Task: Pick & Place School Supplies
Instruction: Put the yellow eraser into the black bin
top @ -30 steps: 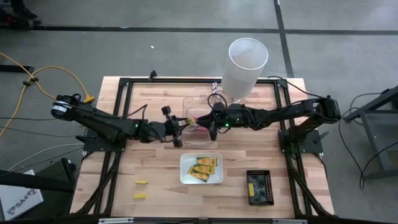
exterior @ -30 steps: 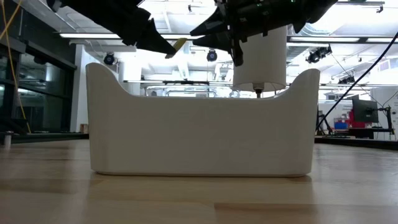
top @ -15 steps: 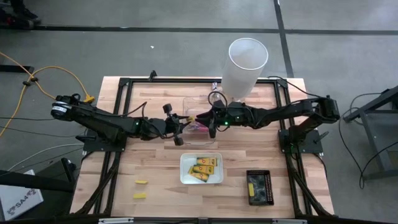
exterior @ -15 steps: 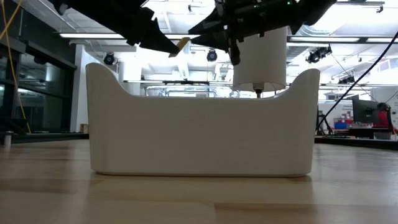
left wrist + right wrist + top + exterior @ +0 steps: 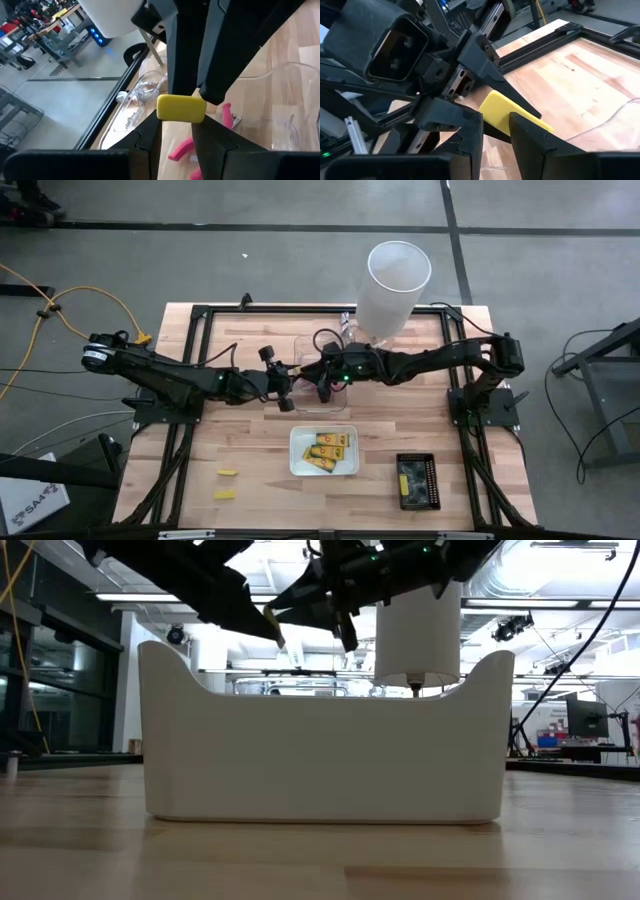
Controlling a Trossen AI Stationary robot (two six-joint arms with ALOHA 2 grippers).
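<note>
Between the two tools, above the clear tray [image 5: 322,375], the yellow block [image 5: 181,108] sat pinched in the left tool [image 5: 296,377]; the right tool [image 5: 312,373] straddled it, fingers parted. Handover seemed underway: right should clamp before left releases.

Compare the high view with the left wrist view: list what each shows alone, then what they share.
Only the high view: the white tray of yellow-orange packets, the black tray, two loose yellow blocks on the table, and the tall white cylinder's open top.

Only the left wrist view: a dark box with blue lights, beyond the table.

Both: the yellow block held in the left gripper, with the right gripper meeting it, and pink-handled scissors in the clear tray.
</note>
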